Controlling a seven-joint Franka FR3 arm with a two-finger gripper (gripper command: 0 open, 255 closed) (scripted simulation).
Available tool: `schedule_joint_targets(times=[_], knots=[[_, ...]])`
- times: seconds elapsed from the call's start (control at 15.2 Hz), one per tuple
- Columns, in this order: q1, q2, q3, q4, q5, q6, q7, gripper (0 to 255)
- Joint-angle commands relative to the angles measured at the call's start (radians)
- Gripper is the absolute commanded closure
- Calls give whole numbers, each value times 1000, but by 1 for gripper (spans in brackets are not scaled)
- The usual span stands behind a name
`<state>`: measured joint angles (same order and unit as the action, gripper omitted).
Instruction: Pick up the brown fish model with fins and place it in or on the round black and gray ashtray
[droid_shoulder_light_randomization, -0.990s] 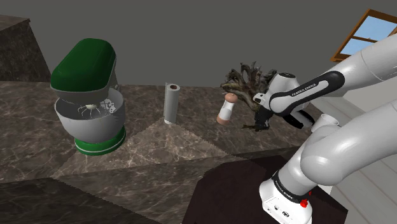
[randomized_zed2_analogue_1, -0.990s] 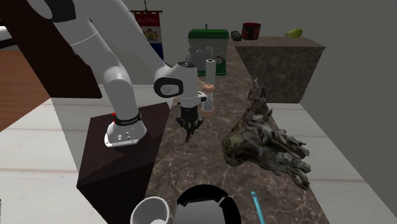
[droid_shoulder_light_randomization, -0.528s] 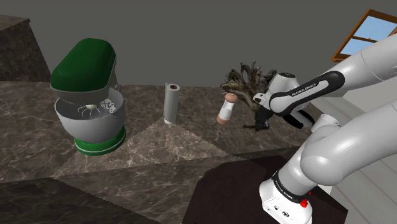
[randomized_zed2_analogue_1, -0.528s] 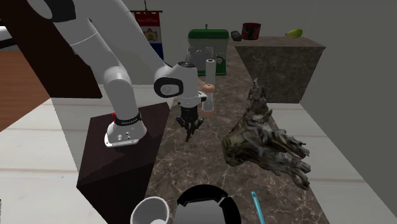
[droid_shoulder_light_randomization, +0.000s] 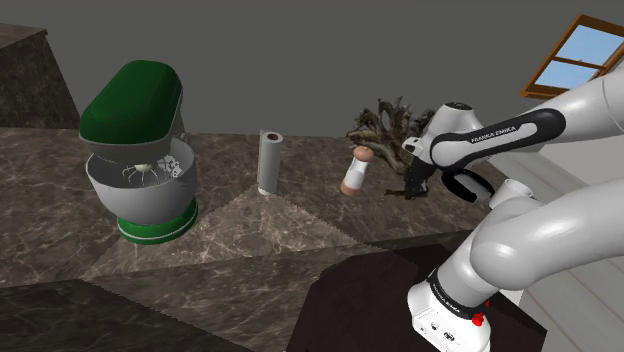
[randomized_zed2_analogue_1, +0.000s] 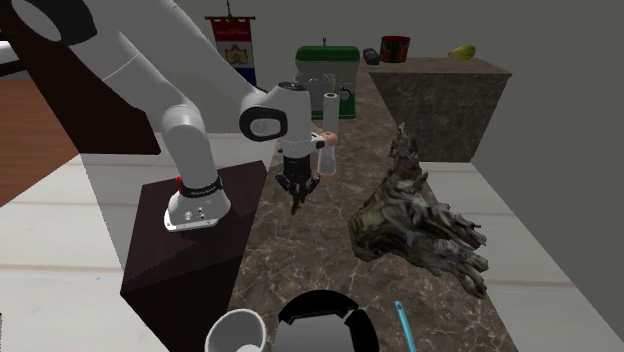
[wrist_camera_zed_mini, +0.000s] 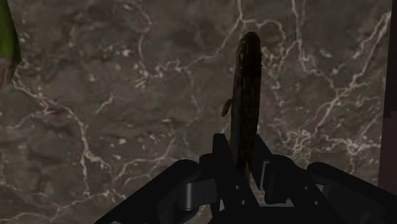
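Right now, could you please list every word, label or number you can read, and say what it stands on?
"FRANKA EMIKA": white lettering on the arm's dark forearm band, shoulder view.
Print on the arm's base: too small to read.
On the banner with a crest: any lettering too blurred to read.
No text on the fish clasped in the gripper.

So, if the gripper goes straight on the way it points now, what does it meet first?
Probably the dark marbled countertop below it. The brown fish clasped in the gripper sticks out ahead, so its far end would touch first.
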<state>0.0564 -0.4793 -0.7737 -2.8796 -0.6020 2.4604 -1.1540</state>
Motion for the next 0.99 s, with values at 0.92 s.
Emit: schedule_joint_targets(times=[0.92], knots=[[-31,-232,127,90,66,-322,-16,255]])
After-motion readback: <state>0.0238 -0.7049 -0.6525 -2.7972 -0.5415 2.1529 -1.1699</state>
